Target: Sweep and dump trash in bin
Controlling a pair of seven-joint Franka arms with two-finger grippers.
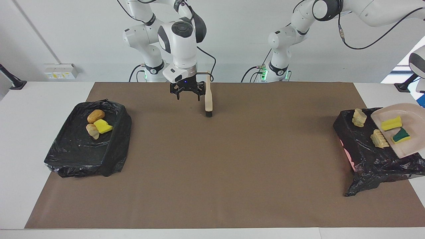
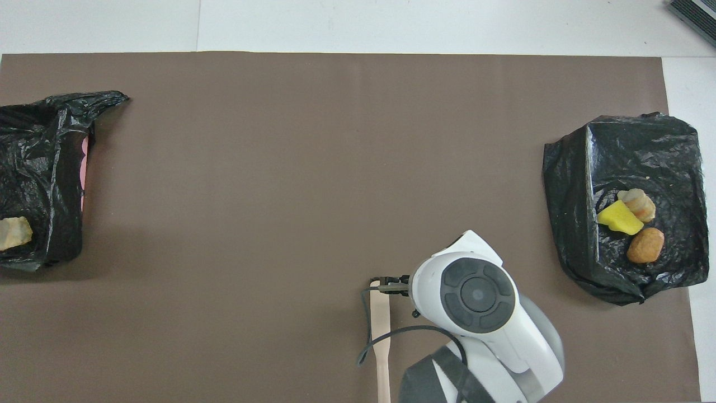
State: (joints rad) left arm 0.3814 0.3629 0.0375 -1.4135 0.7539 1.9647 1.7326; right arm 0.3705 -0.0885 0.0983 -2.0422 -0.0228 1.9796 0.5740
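A brown mat (image 1: 212, 159) covers most of a white table (image 1: 43, 96), and a plain white wall stands at the robots' end of the room. On the mat, close to the robots, lies a beige brush (image 1: 208, 99) with dark bristles, and nothing holds it. The right gripper (image 1: 186, 94) hangs over the mat just beside the brush handle, with its fingers spread apart and empty. At the right arm's end of the table sits a bin lined with a black bag (image 1: 88, 139), and in it lie a brown chunk, a pale chunk and a yellow sponge piece (image 1: 103, 126). At the left arm's end, the beige dustpan (image 1: 410, 132) is tilted steeply over a second black-lined bin (image 1: 368, 156). The trash (image 1: 391, 123), yellow and green sponge pieces and tan bread-like chunks, is partly on the pan and partly over the bin edge. The left gripper is outside both views; it is closed.
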